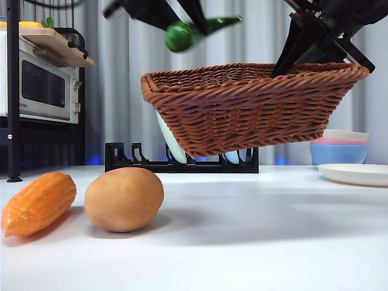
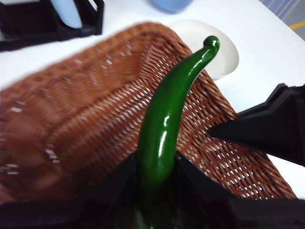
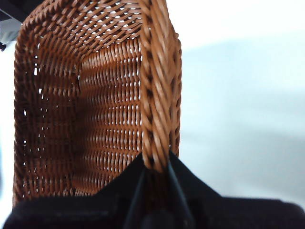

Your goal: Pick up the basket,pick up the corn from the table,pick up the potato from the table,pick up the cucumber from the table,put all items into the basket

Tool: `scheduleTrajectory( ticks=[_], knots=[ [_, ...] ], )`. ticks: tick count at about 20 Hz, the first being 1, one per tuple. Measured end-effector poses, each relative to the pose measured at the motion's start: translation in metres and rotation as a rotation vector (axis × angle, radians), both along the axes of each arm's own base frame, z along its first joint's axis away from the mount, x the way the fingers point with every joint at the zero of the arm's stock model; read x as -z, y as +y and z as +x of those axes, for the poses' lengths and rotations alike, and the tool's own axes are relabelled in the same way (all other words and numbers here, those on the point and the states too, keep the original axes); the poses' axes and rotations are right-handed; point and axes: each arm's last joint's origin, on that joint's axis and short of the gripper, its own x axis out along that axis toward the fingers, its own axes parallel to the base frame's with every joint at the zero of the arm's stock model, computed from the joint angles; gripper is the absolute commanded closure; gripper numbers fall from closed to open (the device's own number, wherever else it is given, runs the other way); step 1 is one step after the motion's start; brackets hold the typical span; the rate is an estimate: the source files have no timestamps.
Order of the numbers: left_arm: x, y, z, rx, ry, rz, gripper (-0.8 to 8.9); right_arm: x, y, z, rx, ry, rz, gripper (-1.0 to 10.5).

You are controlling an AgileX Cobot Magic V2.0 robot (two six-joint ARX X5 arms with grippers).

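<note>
Front view shows me the basket (image 1: 248, 106) held clear of the table (image 1: 242, 242), tilted, with my right gripper (image 3: 155, 167) clamped on its braided rim at the high side. My left gripper (image 2: 157, 176) is closed around the thick end of the cucumber (image 2: 167, 119) and hangs just above the basket's open mouth, the thin tip pointing across the weave.

As I judge it, the basket lift is done and the cucumber is picked but not yet dropped in; I see nothing lying inside the basket. The corn (image 1: 37, 203) and the potato (image 1: 124, 199) sit on the table below and to the side of the basket, the two just beside each other, both untouched.

Behind the basket stands a black dish rack (image 1: 182, 160) with a pale plate in it. Stacked bowls (image 1: 339, 148) and a white plate (image 1: 357, 174) lie beyond the basket's gripped side. None of these blocks the drop; the basket's tilt is my only worry.
</note>
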Motion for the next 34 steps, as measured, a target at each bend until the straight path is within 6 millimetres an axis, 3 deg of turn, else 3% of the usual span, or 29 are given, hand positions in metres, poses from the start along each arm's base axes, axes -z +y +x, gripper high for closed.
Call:
scheduleTrajectory(
  ticks=[9,10,12,13,16,19,22,24,26,28,34],
  knots=[
    [0.046,-0.04,0.002,0.048,0.119,0.087,7.89,-0.005,-0.003,-0.004,0.017,-0.01,0.001,9.6],
    [0.047,-0.04,0.002,0.047,0.122,0.09,6.58,-0.006,-0.003,-0.005,0.019,-0.016,0.002,9.6],
    [0.047,-0.041,0.001,0.047,0.122,0.088,2.9,-0.009,-0.004,-0.007,0.02,-0.029,0.006,9.6],
    [0.047,-0.041,0.0,0.058,0.128,0.085,2.48,-0.011,-0.004,-0.007,0.014,-0.037,0.012,9.6],
    [0.041,-0.041,-0.005,0.11,0.149,0.058,2.48,-0.011,-0.004,-0.007,0.014,-0.042,0.015,9.6],
    [-0.001,-0.013,-0.03,0.123,0.081,0.007,2.49,-0.011,-0.008,-0.006,0.028,-0.041,0.017,9.6],
    [-0.048,0.045,-0.081,0.086,0.008,0.054,2.49,-0.012,-0.014,-0.004,0.051,-0.043,0.016,9.6],
    [-0.06,0.085,-0.112,-0.012,0.001,0.155,2.49,-0.012,-0.016,-0.003,0.06,-0.046,0.017,9.6],
    [-0.053,0.105,-0.128,-0.09,0.083,0.297,2.49,-0.012,-0.017,-0.003,0.061,-0.046,0.017,9.6],
    [-0.042,0.113,-0.133,-0.15,0.16,0.411,2.49,-0.012,-0.017,-0.003,0.061,-0.045,0.017,9.6],
    [0.005,0.102,-0.122,-0.219,0.242,0.44,2.49,-0.012,-0.017,-0.003,0.061,-0.047,0.016,9.6]
  ],
)
